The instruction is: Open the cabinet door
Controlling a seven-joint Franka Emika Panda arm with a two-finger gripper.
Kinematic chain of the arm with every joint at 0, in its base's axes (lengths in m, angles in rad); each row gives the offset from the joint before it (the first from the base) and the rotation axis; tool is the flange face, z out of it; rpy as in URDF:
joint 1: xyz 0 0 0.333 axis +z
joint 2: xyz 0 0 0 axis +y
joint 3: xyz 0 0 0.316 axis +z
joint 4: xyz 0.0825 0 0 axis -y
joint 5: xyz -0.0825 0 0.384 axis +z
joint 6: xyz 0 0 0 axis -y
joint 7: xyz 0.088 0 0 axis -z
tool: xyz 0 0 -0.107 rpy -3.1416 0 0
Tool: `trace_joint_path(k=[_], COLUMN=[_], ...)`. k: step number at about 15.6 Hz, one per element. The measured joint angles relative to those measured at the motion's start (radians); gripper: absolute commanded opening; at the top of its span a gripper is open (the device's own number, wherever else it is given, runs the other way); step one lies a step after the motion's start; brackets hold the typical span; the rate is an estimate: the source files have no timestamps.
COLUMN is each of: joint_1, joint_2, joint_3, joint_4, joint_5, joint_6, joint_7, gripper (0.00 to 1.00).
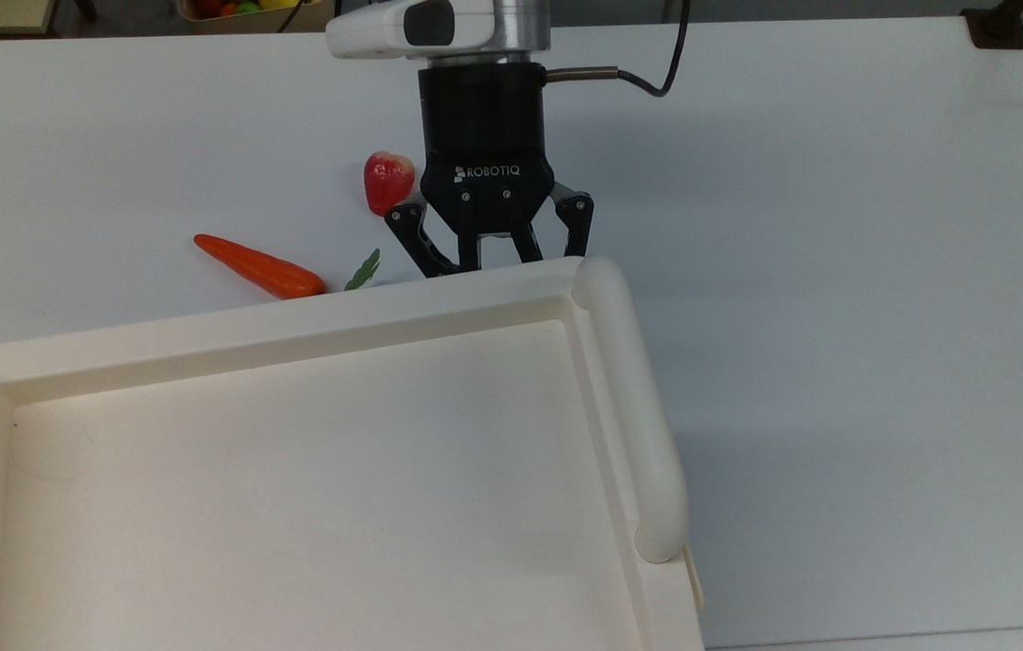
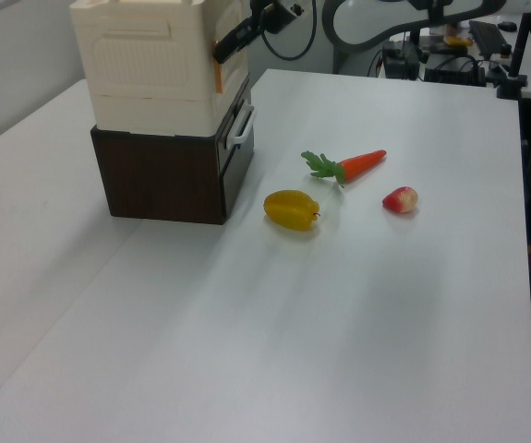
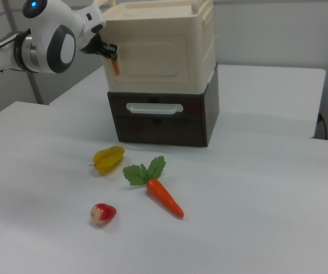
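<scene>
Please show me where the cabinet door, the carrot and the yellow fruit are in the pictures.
cabinet door [image 3: 152, 56]: right view, middle of the cream front panel.
carrot [image 3: 165, 198]: right view, middle of the orange body.
yellow fruit [image 2: 291, 209]: left view, middle of the fruit.

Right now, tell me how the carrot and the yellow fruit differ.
The carrot is orange, long and tapered, with green leaves at one end; the yellow fruit is plain yellow, short and plump, with only a thin stem. The yellow fruit lies nearer the cabinet than the carrot does. Both lie loose on the white table.
</scene>
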Motion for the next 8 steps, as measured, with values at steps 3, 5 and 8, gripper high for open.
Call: trace_joint_path(k=[3, 5, 8], joint_1=[-0.001, -0.002, -0.004], joint_2=[-0.022, -0.033, -0.050], joint_3=[0.000, -0.001, -0.002], joint_4=[-0.029, -0.046, -0.065], joint_5=[0.022, 0.035, 0.076], joint_6=[0.000, 0.000, -0.008], joint_7=[0.000, 0.000, -0.026], gripper=[0.00, 0.00, 0.00])
